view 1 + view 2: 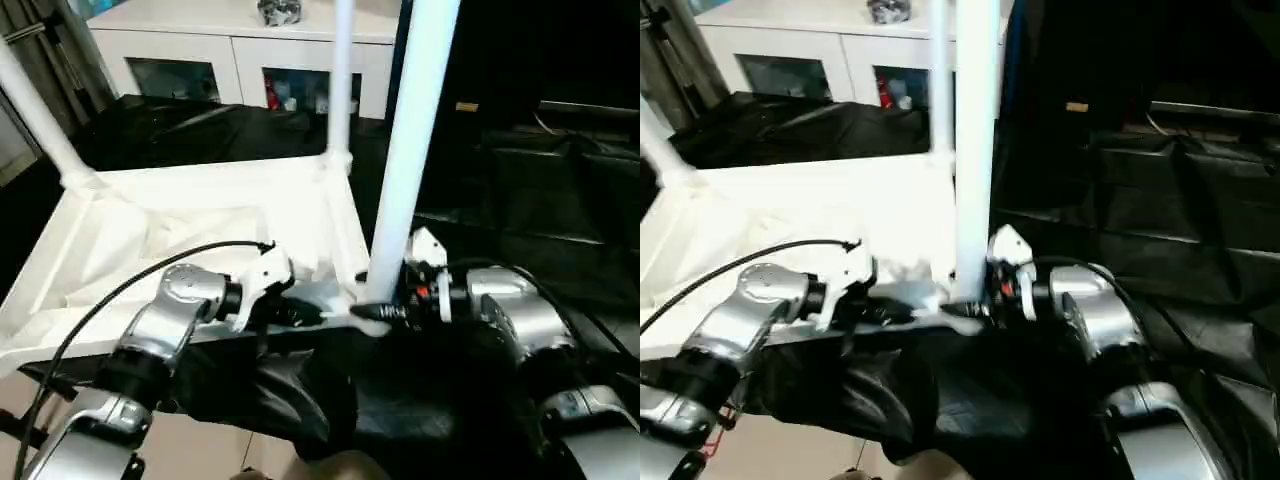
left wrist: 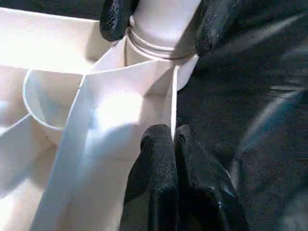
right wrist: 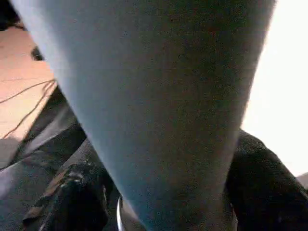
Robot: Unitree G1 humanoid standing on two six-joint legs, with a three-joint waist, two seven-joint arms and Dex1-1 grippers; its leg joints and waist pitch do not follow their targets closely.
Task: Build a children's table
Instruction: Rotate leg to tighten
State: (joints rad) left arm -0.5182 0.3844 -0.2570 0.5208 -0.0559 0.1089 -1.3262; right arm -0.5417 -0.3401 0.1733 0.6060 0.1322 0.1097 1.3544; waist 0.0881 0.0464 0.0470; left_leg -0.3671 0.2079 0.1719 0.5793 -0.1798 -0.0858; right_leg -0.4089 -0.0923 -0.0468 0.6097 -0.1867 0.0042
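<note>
The white plastic rectangular tabletop (image 1: 150,240) lies upside down, ribbed underside up, on a surface draped in black cloth (image 1: 560,200). Taking the tabletop as the landmark: three long white tubular legs rise from its corner sockets. One leg (image 1: 410,150) stands in the near corner closest to the robot's right arm, a second, thinner-looking leg (image 1: 340,80) stands at the far corner on the same side, and a third leg (image 1: 35,110) leans up out of the far corner on the robot's left side.

The left pincer (image 2: 173,139) has its two black fingers pressed together on a thin upright wall of the tabletop (image 2: 120,110), right at the edge beside the near socket; the wall's edge sits in the seam between the fingertips. In the head views this pincer (image 1: 300,312) reaches in from the robot's left along the near rim.

The right pincer (image 1: 372,312) sits at the foot of the near leg, its fingers (image 2: 115,19) spread to either side of the leg's base just above the ringed collar of the socket, so it is clamped around that leg. The right wrist view looks up the same leg (image 3: 159,106) from between the dark fingers (image 3: 72,197).

Beyond the tabletop's far edge stands a white cabinet with glass doors (image 1: 240,60).
</note>
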